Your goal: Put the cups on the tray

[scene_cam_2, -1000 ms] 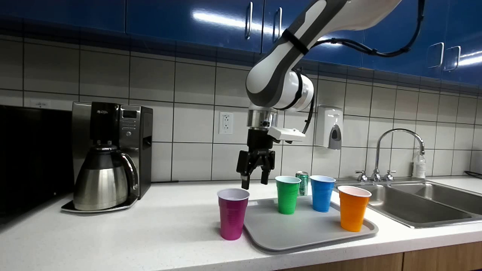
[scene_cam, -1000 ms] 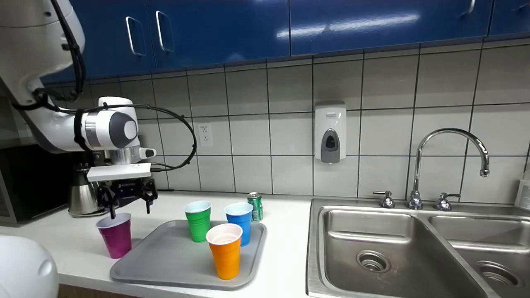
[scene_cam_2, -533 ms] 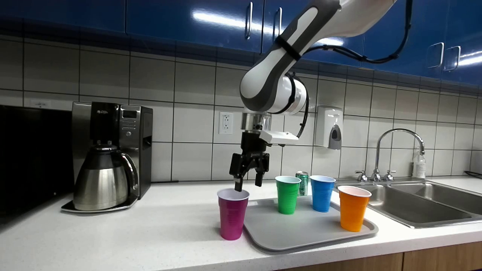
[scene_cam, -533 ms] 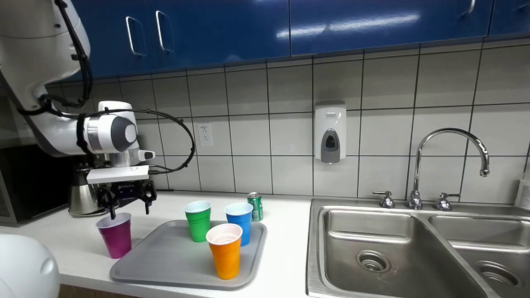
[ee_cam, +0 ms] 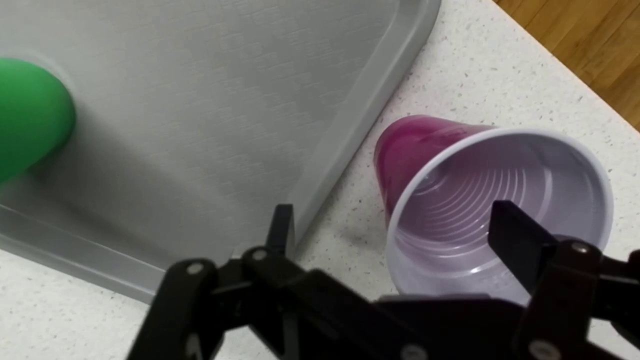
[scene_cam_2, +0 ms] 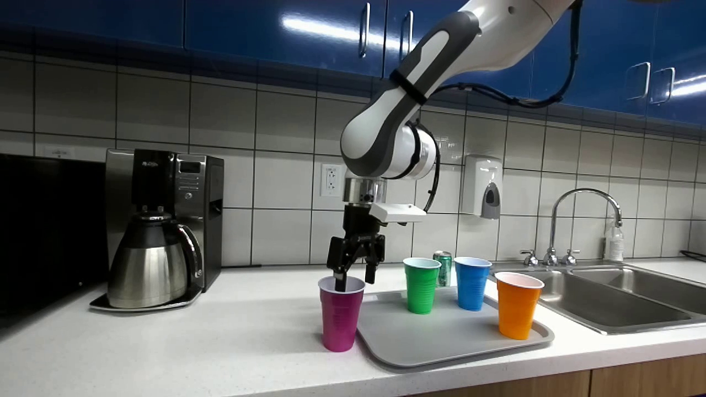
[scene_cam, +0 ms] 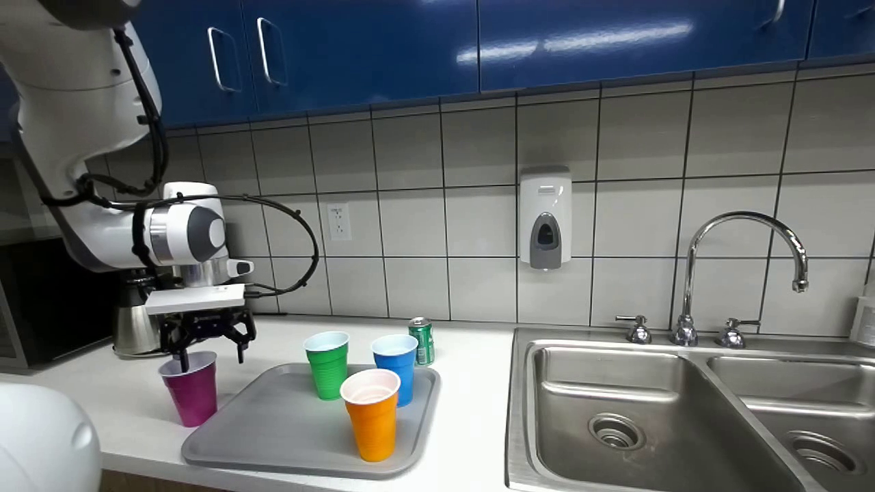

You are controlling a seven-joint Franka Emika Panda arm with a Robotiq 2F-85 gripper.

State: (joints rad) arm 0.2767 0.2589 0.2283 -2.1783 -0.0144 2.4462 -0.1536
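Note:
The purple cup [scene_cam: 196, 396] stands upright on the counter beside the tray, near the tray's edge in both exterior views [scene_cam_2: 340, 322]. The green cup [scene_cam: 327, 369], blue cup [scene_cam: 405, 376] and orange cup [scene_cam: 372, 427] stand upright on the grey tray [scene_cam: 287, 430]. My gripper [scene_cam_2: 355, 285] is open above the purple cup. One finger reaches into the cup's mouth and the other hangs outside, on the tray side. In the wrist view the purple cup's wall [ee_cam: 410, 150] lies between the spread fingers [ee_cam: 393, 205], apart from both as far as I can see.
A green can [scene_cam: 422, 340] stands behind the blue cup. A coffee maker with a steel pot [scene_cam_2: 149, 264] stands on the far side of the purple cup from the tray. The sink [scene_cam: 615, 383] and faucet lie past the tray. The counter's front edge is near the purple cup.
My gripper has moved down and over the purple cup. One finger has entered the cup's mouth. The cups and tray have not moved.

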